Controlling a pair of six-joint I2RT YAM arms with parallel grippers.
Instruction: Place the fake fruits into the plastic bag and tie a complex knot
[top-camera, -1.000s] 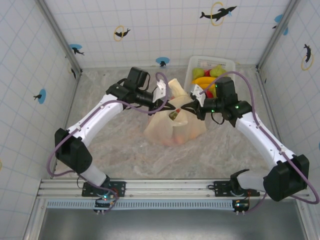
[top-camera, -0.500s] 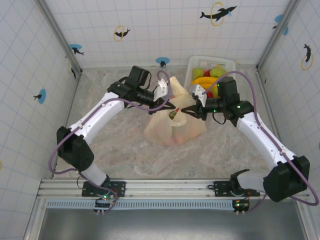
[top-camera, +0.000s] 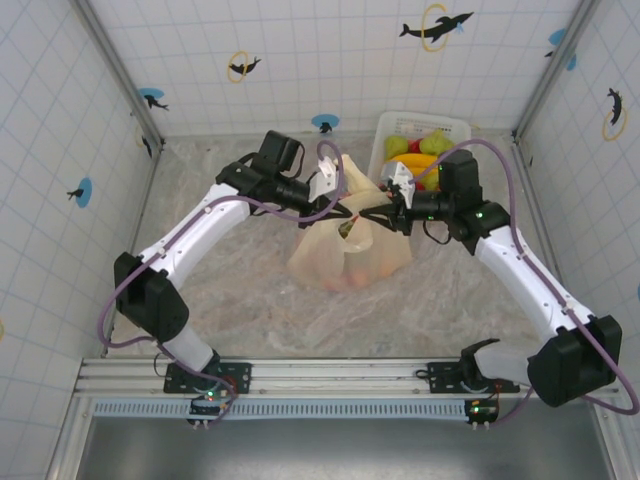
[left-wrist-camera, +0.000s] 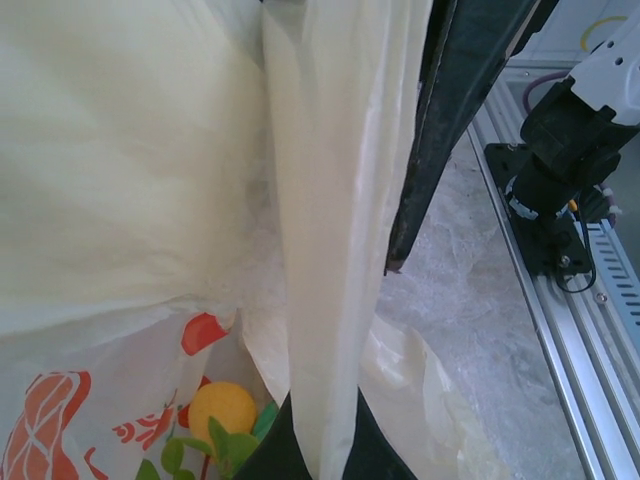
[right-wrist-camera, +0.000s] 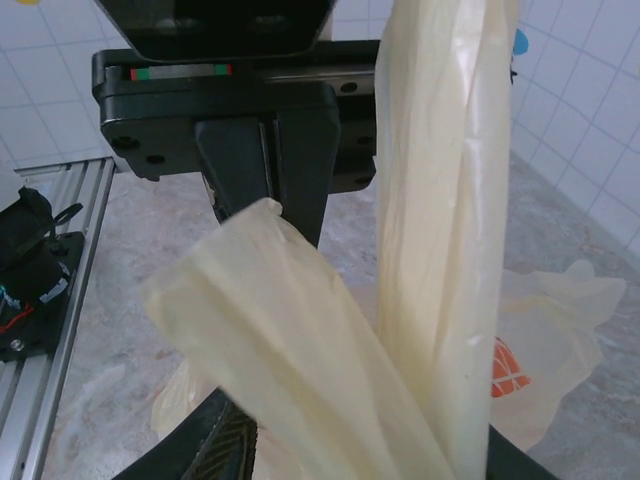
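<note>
Left hand (top-camera: 348, 212) and right hand (top-camera: 378, 213) hovered above the bag (top-camera: 352, 258), the left clenching a handle, the right closing on one; basket (top-camera: 425, 121) at one o'clock.

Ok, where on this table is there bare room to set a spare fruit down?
Best patch: bare table between the bag and the near rail. Another sits in the far left corner. Crowded over the bag, where the left gripper clamps a handle and the right gripper is closing on one, and around the basket behind them.
</note>
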